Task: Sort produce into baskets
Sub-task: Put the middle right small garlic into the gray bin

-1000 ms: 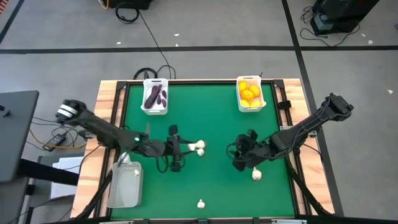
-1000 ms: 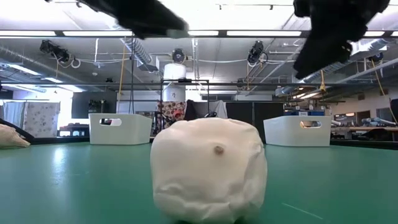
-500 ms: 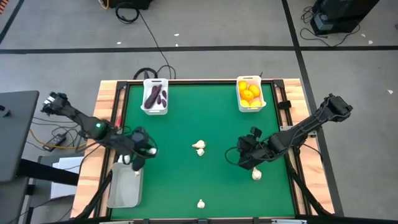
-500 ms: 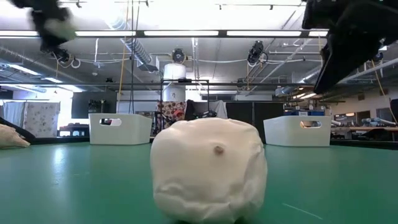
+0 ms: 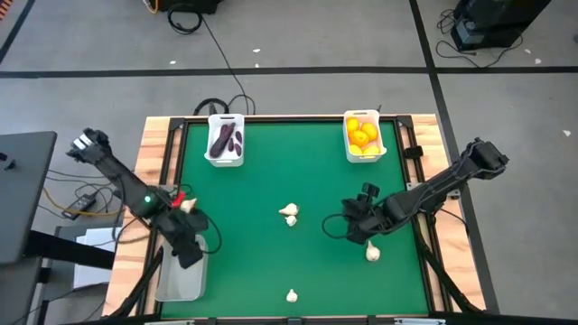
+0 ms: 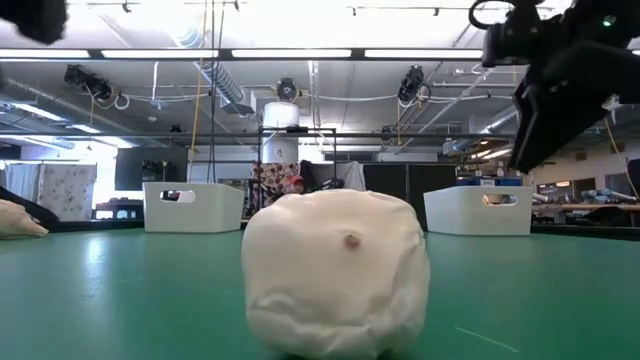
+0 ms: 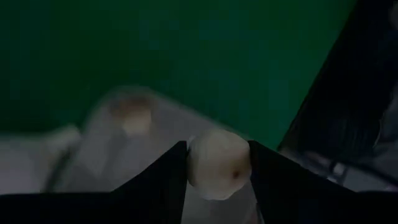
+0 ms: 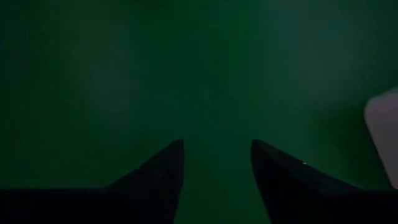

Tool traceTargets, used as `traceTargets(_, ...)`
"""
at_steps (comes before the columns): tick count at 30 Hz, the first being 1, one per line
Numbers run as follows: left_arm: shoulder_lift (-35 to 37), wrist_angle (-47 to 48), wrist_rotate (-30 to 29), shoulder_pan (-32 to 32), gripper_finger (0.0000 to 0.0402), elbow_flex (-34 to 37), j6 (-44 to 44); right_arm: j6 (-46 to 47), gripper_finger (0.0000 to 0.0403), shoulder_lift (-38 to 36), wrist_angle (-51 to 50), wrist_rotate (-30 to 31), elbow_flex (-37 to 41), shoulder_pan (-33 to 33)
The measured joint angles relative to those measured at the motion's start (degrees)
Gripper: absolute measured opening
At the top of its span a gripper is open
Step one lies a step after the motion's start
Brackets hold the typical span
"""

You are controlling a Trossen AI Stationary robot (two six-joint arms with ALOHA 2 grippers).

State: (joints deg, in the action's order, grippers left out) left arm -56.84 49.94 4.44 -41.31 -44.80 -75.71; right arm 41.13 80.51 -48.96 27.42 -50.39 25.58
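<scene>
— Four garlic bulbs are seen loose on the green table [image 5: 271,171] from above: two at the middle [image 5: 290,215], one beside the right gripper [image 5: 361,227] at [image 5: 372,254], one near the front edge [image 5: 292,295]. What step is judged to be in hand?

— Delivery. The left gripper [image 5: 187,247] is held over the clear basket [image 5: 181,280] at the front left corner. Eggplants are lodged in the white basket at the back left [image 5: 225,139], citrus in the white basket at the back right [image 5: 364,135].

— And at table height?

— The nearest bulb [image 6: 336,272] fills the picture; both white baskets are made out behind it. The left gripper is cut off at the top corner.

— What is shown from the left wrist?

— A garlic bulb [image 7: 217,163] is pinched between the fingers [image 7: 163,174], above the blurred basket, where another bulb [image 7: 130,112] seems to lie. Release is what is called for next, once the bulb is well inside the rim.

— From the right wrist?

— Fingers [image 8: 163,168] are parted with nothing between them, above bare green. A pale shape [image 8: 382,130] is cut off at the edge, probably the white citrus basket; the gripper would need to be centred over a bulb.
</scene>
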Motion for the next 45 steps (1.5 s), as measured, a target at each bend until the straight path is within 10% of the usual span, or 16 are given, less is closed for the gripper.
traceTargets(24, -19.3, 0.2, 5.4, -3.2, 0.0163, 0.0, -6.9, -3.9, 0.0179, 0.0, -3.2, -3.6, 0.0, -1.9)
traceTargets(38, -19.3, 5.3, 8.8, -3.4, 0.0163, 0.0, -4.2, -4.8, 0.016, 0.0, -3.0, -39.0, 0.0, -1.5)
traceTargets(45, -19.3, 5.7, 7.9, -3.4, 0.0163, 0.0, -2.6, -0.4, 0.0158, 0.0, -3.0, -41.1, 0.0, 2.3)
